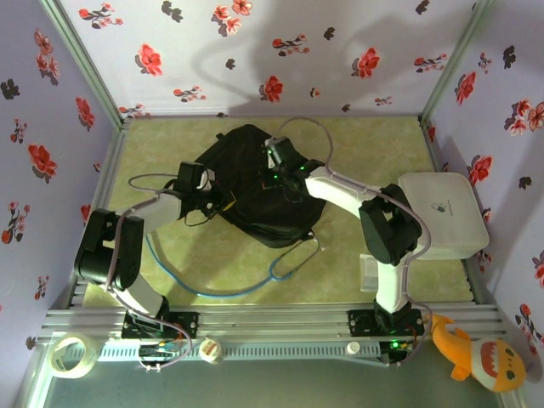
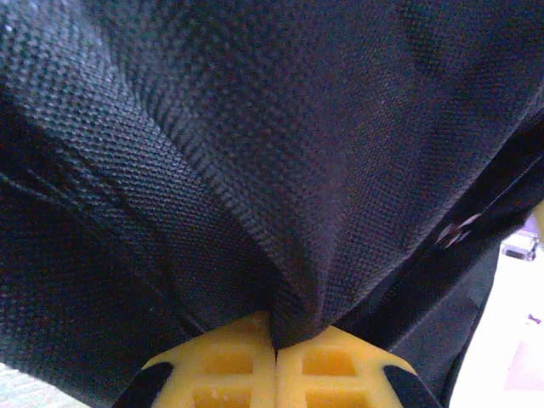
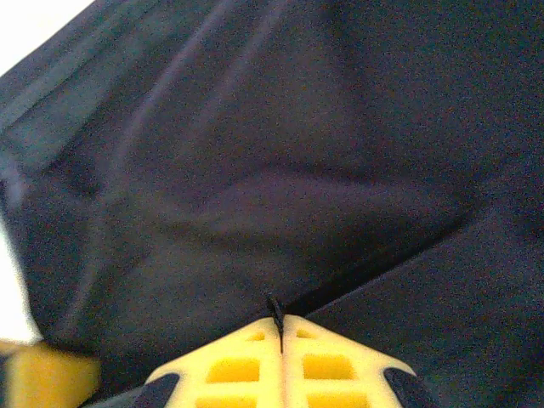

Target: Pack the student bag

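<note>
i'm not making out any readable words, brands or numbers here. the white box (image 1: 450, 228) at the right is carrying a tiny dark mark on its top face, but it's coming through too small to read.

One student bag (image 1: 259, 208), one white box (image 1: 442, 212), one plush (image 1: 484, 357) (orange)

White arms (image 1: 340, 191), black joints (image 1: 389, 228), yellow gridded fingers (image 2: 221, 361)

Bag (image 1: 255, 183) in the middle of the table (image 1: 357, 144). Box (image 1: 442, 212) right of it, at the table's right edge. Stethoscope (image 1: 274, 272) in front of bag. Outside the near rail (image 1: 280, 327), tape (image 1: 72, 355) at left, toy (image 1: 483, 357) at right.
</note>
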Robot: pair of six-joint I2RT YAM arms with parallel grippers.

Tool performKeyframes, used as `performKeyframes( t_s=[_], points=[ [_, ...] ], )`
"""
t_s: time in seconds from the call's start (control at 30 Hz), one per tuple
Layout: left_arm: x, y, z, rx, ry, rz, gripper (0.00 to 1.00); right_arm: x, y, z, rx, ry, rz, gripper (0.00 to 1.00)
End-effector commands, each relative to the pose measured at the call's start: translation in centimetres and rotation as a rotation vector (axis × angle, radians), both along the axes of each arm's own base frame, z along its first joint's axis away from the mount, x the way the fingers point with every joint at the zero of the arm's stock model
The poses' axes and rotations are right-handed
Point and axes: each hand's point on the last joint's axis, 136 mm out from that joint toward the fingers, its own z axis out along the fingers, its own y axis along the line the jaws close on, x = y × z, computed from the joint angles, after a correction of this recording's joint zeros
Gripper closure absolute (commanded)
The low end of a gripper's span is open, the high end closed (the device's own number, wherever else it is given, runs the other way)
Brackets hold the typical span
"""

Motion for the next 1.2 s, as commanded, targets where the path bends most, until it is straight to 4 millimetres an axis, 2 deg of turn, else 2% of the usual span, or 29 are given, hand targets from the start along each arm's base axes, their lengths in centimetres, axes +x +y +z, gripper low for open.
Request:
performKeyframes(
  t_s=[0.0, 0.13, 0.27, 0.4, 0.53, 0.67, 0.73, 0.77, 0.83, 0.93, 1.03, 1.17],
  points=[
    [-0.5, 0.9, -0.1, 0.065, -0.001, 0.004, 1.0, 4.1, -7.7, 2.3, -0.123, -0.093, -0.326, 1.0],
    [-0.7, 1.0, -0.1, 0.073, 0.004, -0.007, 1.0, 6.4, -10.6, 1.7, -0.185, -0.097, -0.431, 1.0],
    [-0.6, 0.9, 0.6, 0.08, -0.011, -0.021, 1.0, 8.3, -12.2, 0.9, -0.212, -0.103, -0.505, 1.0],
    [0.3, 0.6, 1.4, 0.086, -0.032, -0.038, 1.0, 9.4, -12.9, 0.2, -0.191, -0.076, -0.537, 1.0],
    [1.7, 0.3, 2.2, 0.107, -0.061, -0.066, 1.0, 9.0, -11.5, 1.2, -0.122, -0.06, -0.462, 1.0],
    [4.2, 1.0, 2.7, 0.161, -0.094, -0.078, 1.0, 7.5, -11.7, 3.0, -0.072, -0.073, -0.43, 1.0],
    [6.1, 1.7, 3.2, 0.195, -0.117, -0.067, 1.0, 6.7, -12.5, 4.1, -0.063, -0.084, -0.435, 0.88],
    [6.7, 2.1, 3.3, 0.206, -0.122, -0.06, 0.99, 6.2, -13.1, 4.3, -0.065, -0.085, -0.447, 0.77],
    [8.6, 2.7, 4.3, 0.231, -0.165, -0.049, 0.9, 5.3, -14.8, 5.3, -0.068, -0.105, -0.482, 0.55],
    [10.5, 3.6, 6.2, 0.282, -0.218, -0.034, 0.7, 4.0, -17.6, 7.1, -0.082, -0.144, -0.543, 0.36],
    [11.2, 5.1, 8.4, 0.355, -0.256, -0.001, 0.48, 2.5, -20.5, 9.0, -0.1, -0.203, -0.595, 0.22],
    [10.2, 9.0, 11.6, 0.481, -0.313, 0.1, 0.31, 0.1, -24.0, 11.0, -0.145, -0.303, -0.624, 0.02]
  ],
)
